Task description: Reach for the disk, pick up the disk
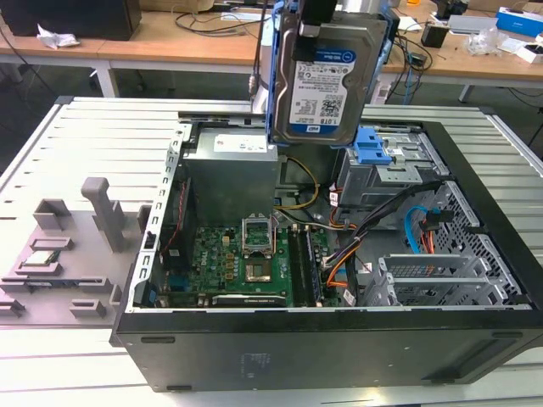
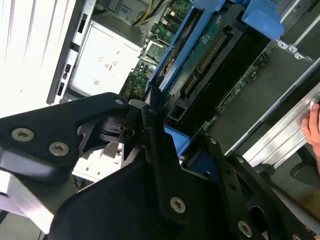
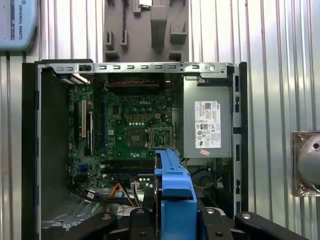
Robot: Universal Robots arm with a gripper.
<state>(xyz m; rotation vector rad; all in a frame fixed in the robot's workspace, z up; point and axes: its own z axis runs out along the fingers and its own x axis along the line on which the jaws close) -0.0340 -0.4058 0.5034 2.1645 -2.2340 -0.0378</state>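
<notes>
The disk (image 1: pixel 327 76) hangs upright in the air above the open computer case (image 1: pixel 322 348), its white-and-blue label facing the exterior camera and blue rails along its sides. My gripper (image 1: pixel 314 15) holds it from above, shut on its upper end. In the second wrist view the black fingers (image 2: pixel 150 115) close on the disk's blue-railed edge (image 2: pixel 200 55), whose green circuit-board side shows. In the first wrist view the disk's blue rail (image 3: pixel 174 185) stands edge-on between the gripper's black links (image 3: pixel 172 222), over the motherboard (image 3: pixel 132 132).
Inside the case are a grey power supply (image 1: pixel 233 174), cables and a bright blue drive-bay latch (image 1: pixel 371 148). A grey fixture plate with a small chip (image 1: pixel 47 259) lies at the exterior view's left. A hand (image 2: pixel 312 127) rests near the case edge. Cluttered desks stand behind.
</notes>
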